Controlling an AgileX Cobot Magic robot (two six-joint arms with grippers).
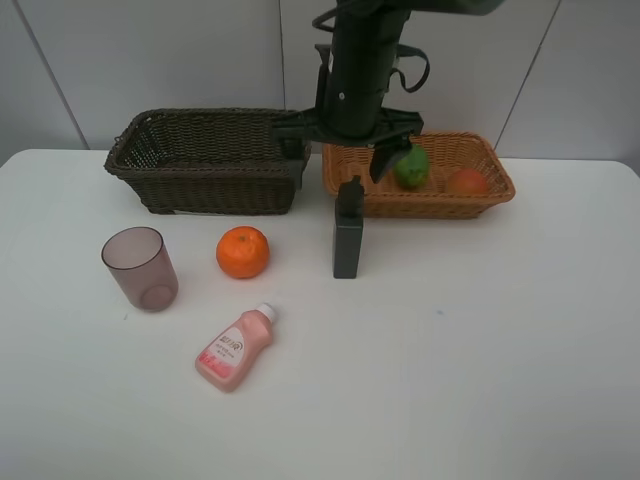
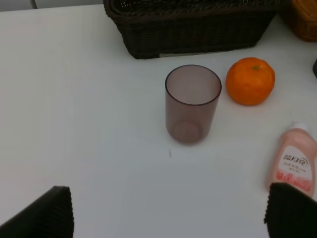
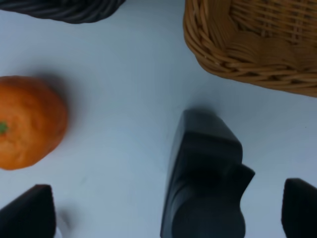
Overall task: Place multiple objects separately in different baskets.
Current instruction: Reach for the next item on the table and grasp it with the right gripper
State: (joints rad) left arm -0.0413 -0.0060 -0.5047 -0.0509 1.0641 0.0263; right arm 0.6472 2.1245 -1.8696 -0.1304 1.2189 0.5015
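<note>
Across the white worktop (image 1: 480,350), the biggest thing is the dark brown wicker basket (image 1: 205,175), set against the far edge towards the left corner. Just beside it on the right, also along the far edge, sits the shallower light tan basket (image 1: 440,205); the two nearly meet at their near corners.

Over that meeting point hangs the black right arm. Its right gripper (image 1: 342,165) points down with the jaws spread as wide as they go and nothing between them gripped. Directly under it stands the dark grey bottle (image 1: 348,235), upright, just in front of the tan basket's left corner. From the wrist camera the bottle's top lies between the two fingers, clear of both.

The left gripper (image 2: 167,213) shows only in its own wrist camera. It is likewise fully spread and empty, hovering over bare worktop on the near side of the cup.

Towards the left edge stands the mauve cup (image 1: 140,268), upright, mouth up. The pink bottle (image 1: 235,348) lies on its side nearer the front edge, white cap pointing away. Between cup and grey bottle rests the orange (image 1: 243,252), apart from both.

Inside the tan basket sit the green fruit (image 1: 412,168), towards the middle, and the red-orange fruit (image 1: 466,181) near its right end.
</note>
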